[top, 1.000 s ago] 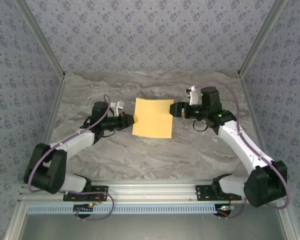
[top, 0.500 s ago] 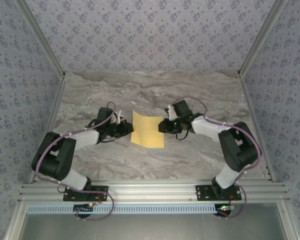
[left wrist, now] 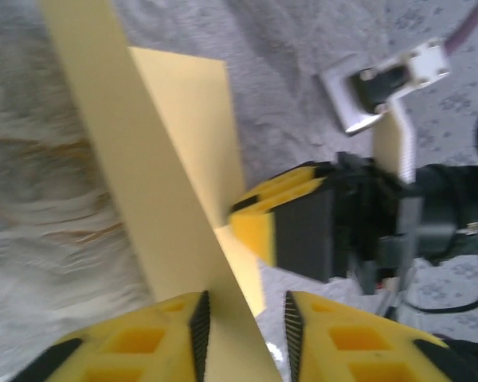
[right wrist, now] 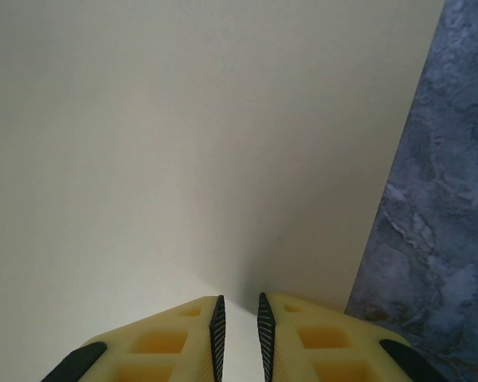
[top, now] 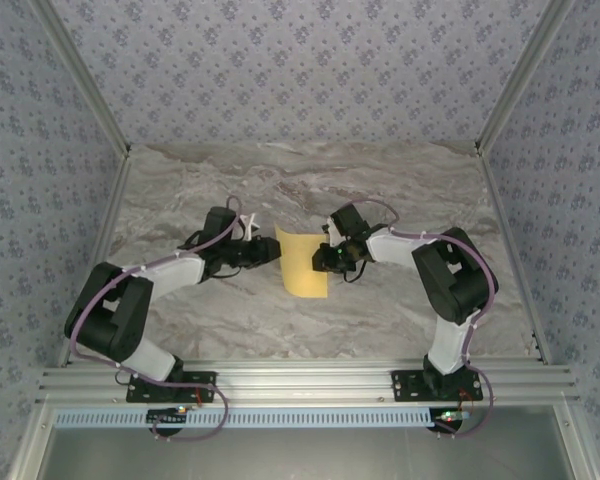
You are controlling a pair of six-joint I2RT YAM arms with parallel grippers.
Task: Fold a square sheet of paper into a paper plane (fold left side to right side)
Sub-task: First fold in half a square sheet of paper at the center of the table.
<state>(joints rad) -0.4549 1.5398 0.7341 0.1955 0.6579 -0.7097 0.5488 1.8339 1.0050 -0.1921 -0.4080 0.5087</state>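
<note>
The square sheet of paper point(top: 302, 262) is yellow-orange and stands bent at mid-table, its left part raised off the marble. In the left wrist view the sheet point(left wrist: 143, 175) rises as a slanted strip between my left gripper's point(left wrist: 245, 318) fingers, leaning on the left pad with a gap to the right one, so that gripper is open. From above, the left gripper point(top: 270, 250) sits at the sheet's left edge. My right gripper point(top: 326, 258) is at the right edge; its jaws point(right wrist: 237, 318) are part open on top of the sheet point(right wrist: 183, 143). Its yellow fingers press on the paper just inside its edge.
Grey marble table point(top: 310, 180) lies inside patterned walls, with metal posts at the back corners. An aluminium rail point(top: 300, 385) runs along the near edge where the arm bases are bolted. Bare marble point(right wrist: 438, 239) shows right of the sheet.
Both grippers moved inward toward each other, and the sheet went from flat and wide to narrow and bent upward. The right gripper came down onto the sheet and its jaws narrowed; the left gripper's jaws opened.
</note>
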